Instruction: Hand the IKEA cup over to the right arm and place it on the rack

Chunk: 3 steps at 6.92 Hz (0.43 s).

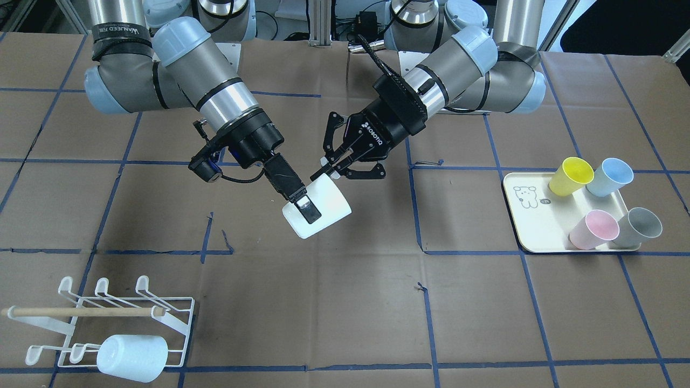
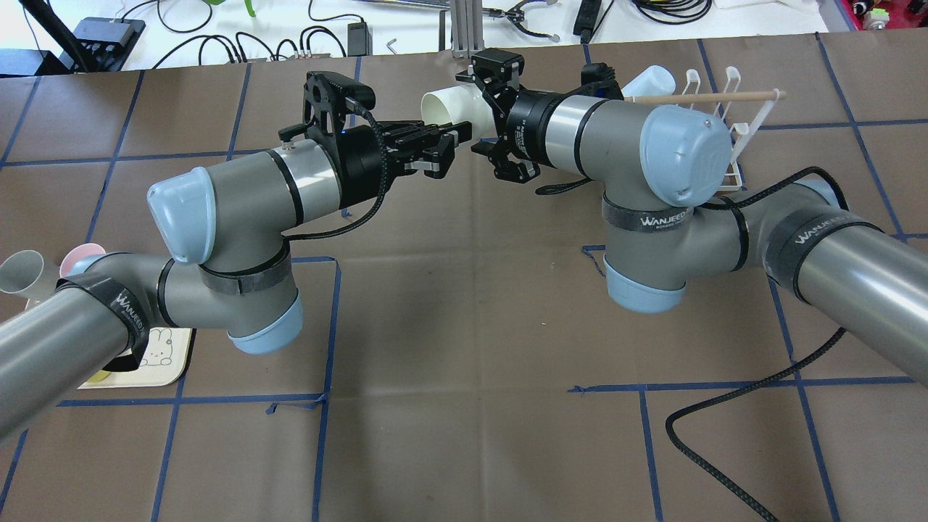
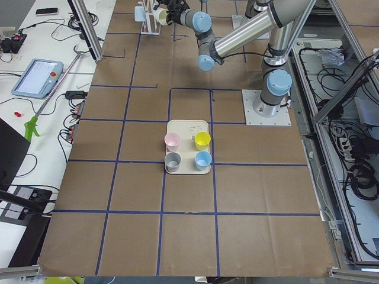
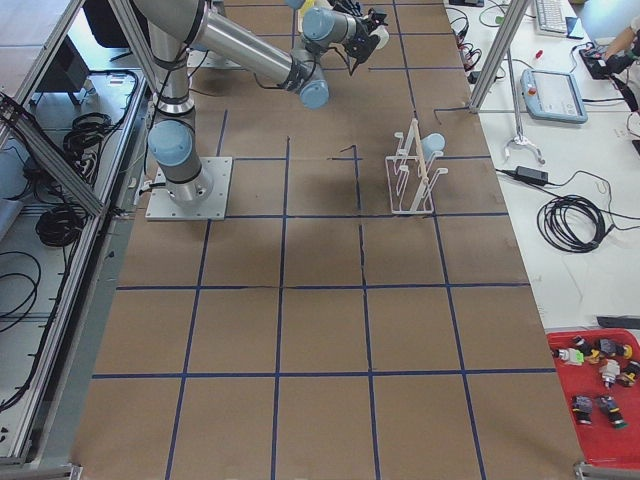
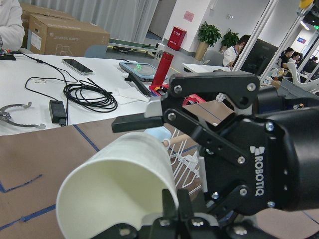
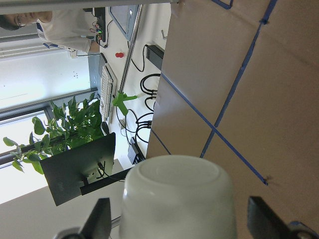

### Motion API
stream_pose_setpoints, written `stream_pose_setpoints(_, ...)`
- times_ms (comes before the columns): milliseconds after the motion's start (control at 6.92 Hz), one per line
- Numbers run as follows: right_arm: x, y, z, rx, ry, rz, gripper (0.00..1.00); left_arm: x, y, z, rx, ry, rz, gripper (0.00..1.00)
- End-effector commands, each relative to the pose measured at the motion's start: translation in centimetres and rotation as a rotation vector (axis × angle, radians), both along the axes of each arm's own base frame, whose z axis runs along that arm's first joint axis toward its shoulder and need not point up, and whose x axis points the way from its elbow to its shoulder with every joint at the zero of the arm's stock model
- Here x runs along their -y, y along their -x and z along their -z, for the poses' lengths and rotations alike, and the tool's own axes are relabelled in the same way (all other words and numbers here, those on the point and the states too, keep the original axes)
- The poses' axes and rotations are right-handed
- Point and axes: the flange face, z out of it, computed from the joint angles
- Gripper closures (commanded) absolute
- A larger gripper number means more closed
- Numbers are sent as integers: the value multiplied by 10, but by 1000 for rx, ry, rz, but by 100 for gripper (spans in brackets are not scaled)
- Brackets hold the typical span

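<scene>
Cup: the white cup point(image 1: 331, 207) is in the air above the middle of the table point(image 1: 345, 302), between the two grippers. It lies tilted, with its mouth toward the left gripper and its base toward the right one.
Left gripper: the left gripper point(image 1: 330, 167), marked ROBOTIQ, has its fingertips close together at the cup's rim. It looks pinched on the rim and carrying the cup, though the contact itself is partly hidden.
Right gripper: the right gripper point(image 1: 307, 210), on the right arm point(image 1: 215, 89), has its long straight fingers point(image 6: 99, 219) spread on either side of the cup near the base. The right wrist view shows a sliver of gap on both sides. In the front-facing view one finger lies across the cup's upper side.
Rack: the rack point(image 1: 110, 318) stands on the robot's right side near the table edge opposite the robot, well apart from the held cup. A wooden rod point(image 1: 81, 311) runs across it. A pale cup point(image 1: 132, 358) rests on its side at the rack's end away from the robot.
Tray: the cream tray point(image 1: 539, 226) is on the robot's left side. It holds four cups two by two: yellow cup point(image 1: 570, 175), blue cup point(image 1: 609, 177), pink cup point(image 1: 594, 229) and grey cup point(image 1: 639, 227).
Table cover: brown paper with a grid of blue tape.
</scene>
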Motion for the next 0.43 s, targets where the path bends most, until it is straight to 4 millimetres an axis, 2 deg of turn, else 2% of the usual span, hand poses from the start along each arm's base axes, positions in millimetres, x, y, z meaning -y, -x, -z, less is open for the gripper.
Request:
stream_pose_setpoints(0,0,1,-1,-4,6,-3,31,0,0,0,0,1,0,100)
stream_pose_setpoints(145,0,1,-1,-3,6,-4,43,0,0,0,0,1,0,100)
stream_pose_setpoints(289,0,1,-3,-3,10,-4,50,0,0,0,-1,0,1,100)
